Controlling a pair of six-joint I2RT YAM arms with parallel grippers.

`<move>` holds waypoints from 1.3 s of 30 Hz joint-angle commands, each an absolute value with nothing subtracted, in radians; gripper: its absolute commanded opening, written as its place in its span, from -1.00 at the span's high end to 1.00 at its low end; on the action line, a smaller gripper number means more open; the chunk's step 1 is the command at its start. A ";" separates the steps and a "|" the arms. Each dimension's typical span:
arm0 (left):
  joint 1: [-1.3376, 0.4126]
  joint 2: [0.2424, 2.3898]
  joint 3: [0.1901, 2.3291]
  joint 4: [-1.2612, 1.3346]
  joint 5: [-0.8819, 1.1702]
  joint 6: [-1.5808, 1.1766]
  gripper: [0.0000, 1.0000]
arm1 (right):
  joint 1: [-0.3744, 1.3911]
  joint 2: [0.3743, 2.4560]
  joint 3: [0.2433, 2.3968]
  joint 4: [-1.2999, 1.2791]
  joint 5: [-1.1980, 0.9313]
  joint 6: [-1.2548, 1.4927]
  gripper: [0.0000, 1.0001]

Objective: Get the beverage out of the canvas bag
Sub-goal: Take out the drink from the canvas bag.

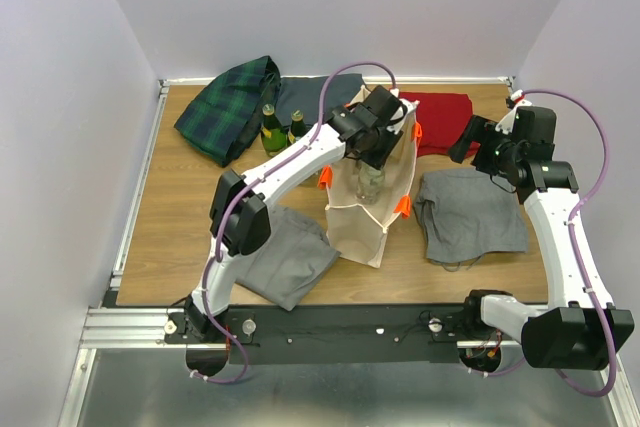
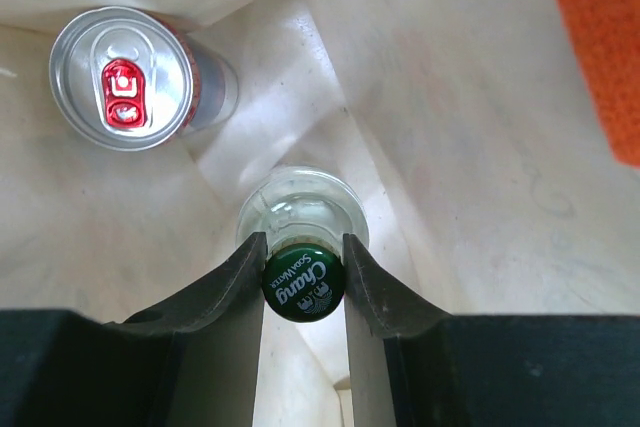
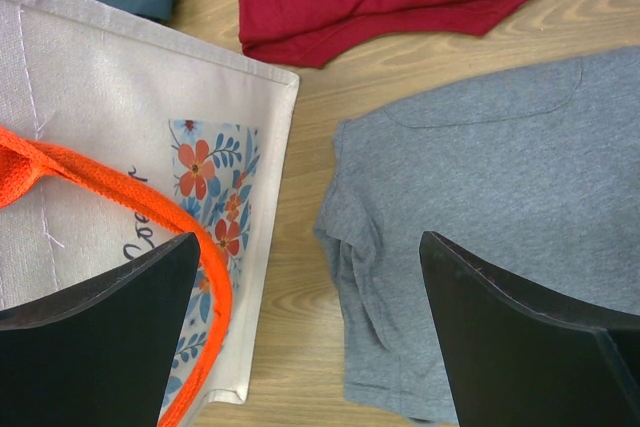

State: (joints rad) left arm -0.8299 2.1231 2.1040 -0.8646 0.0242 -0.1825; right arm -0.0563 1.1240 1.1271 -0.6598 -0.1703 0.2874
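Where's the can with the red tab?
Left wrist view, upper left: the silver can sits inside the cream canvas bag, beside the green-capped glass bottle.

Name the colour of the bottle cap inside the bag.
Dark green cap with white lettering; best in the left wrist view.

The green bottle cap (image 2: 303, 285) reads "Chang Soda Water" in white. The canvas bag (image 3: 130, 117) carries dark script beside a floral print (image 3: 215, 187). The orange handle (image 3: 100, 187) covers part of it, and only "Coo" is legible.
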 commanded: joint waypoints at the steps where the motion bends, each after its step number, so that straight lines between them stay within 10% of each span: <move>1: -0.836 2.007 2.167 -0.831 0.044 -0.169 1.00 | -0.064 1.108 1.114 -0.660 -0.179 0.291 -1.00; 39: -0.836 1.864 2.258 -0.874 0.048 -0.138 1.00 | -0.063 1.092 1.091 -0.655 -0.170 0.293 -1.00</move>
State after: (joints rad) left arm -0.8299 1.9633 2.1899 -0.9329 0.0360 -0.1551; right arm -0.0563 1.1049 1.1007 -0.6598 -0.1699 0.2878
